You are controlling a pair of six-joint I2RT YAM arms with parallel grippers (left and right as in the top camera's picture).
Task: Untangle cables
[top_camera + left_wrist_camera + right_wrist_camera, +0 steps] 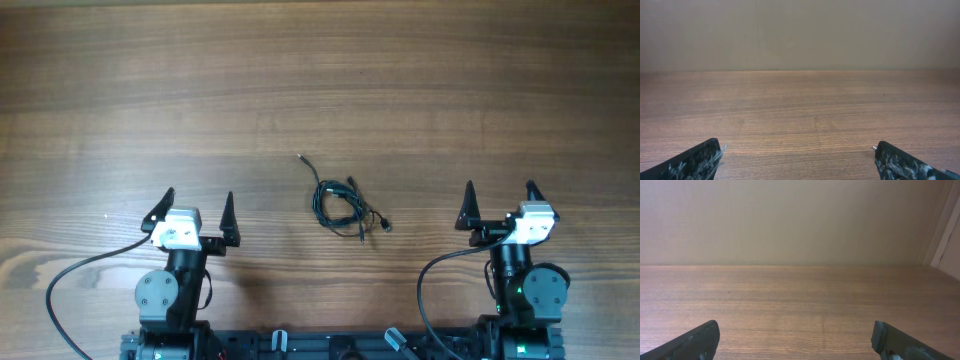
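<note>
Two grippers stand released and empty over a brown wood-grain table (320, 80). The left gripper (198, 196) has its dark pointed fingers (230, 218) spread wide on a white-and-black wrist block. The right gripper (500, 186) is spread just as wide. In each wrist view the two fingertips sit at the lower corners of the picture, with only bare wood between them and a plain beige wall (800, 35) beyond.

A small tangle of very thin black cables (338, 205) with small plug ends lies flat on the table roughly midway between the grippers. It is level with their fingers and well apart from both. One loose end trails up and left from the bunch, and another runs to its lower right. Thicker black arm cords (70, 278) loop from each arm toward the base at the near edge.
</note>
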